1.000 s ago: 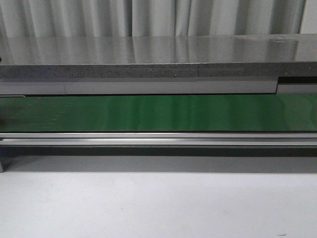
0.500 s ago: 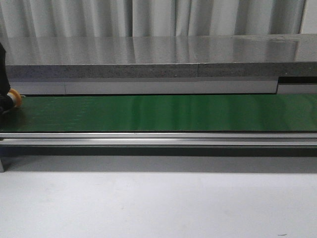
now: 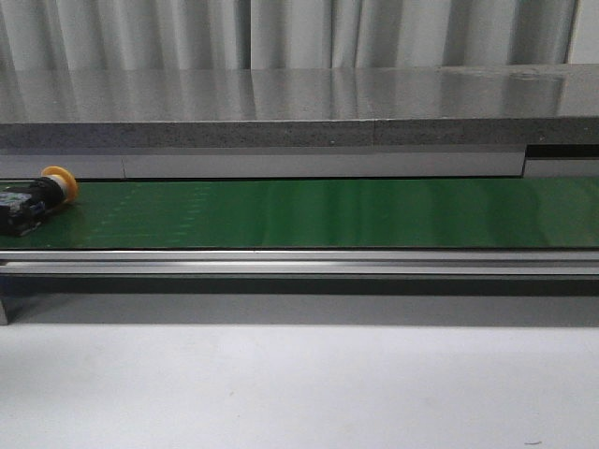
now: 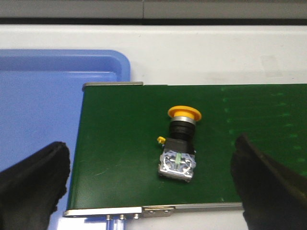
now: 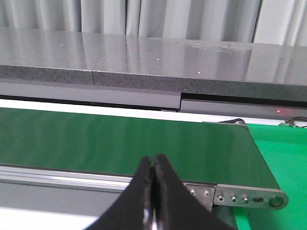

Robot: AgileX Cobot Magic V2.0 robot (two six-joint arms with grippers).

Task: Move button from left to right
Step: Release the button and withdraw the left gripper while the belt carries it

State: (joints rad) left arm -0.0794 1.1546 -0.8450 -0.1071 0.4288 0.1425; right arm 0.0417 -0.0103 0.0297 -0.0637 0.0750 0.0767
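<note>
I note the green belt (image 3: 309, 213) running the full width; the button (image 4: 179, 143) lies on its side at the belt's left end, long axis roughly across the belt, orange cap toward the far edge; my left gripper (image 4: 153, 179) is spread wide, empty, fingers flanking the button without contact; my right gripper (image 5: 153, 165) is closed on nothing.

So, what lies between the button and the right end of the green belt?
Nothing: in the front view, the green belt runs bare from the button at its left end to the picture's right edge. The right wrist view shows its right end bare too.
</note>
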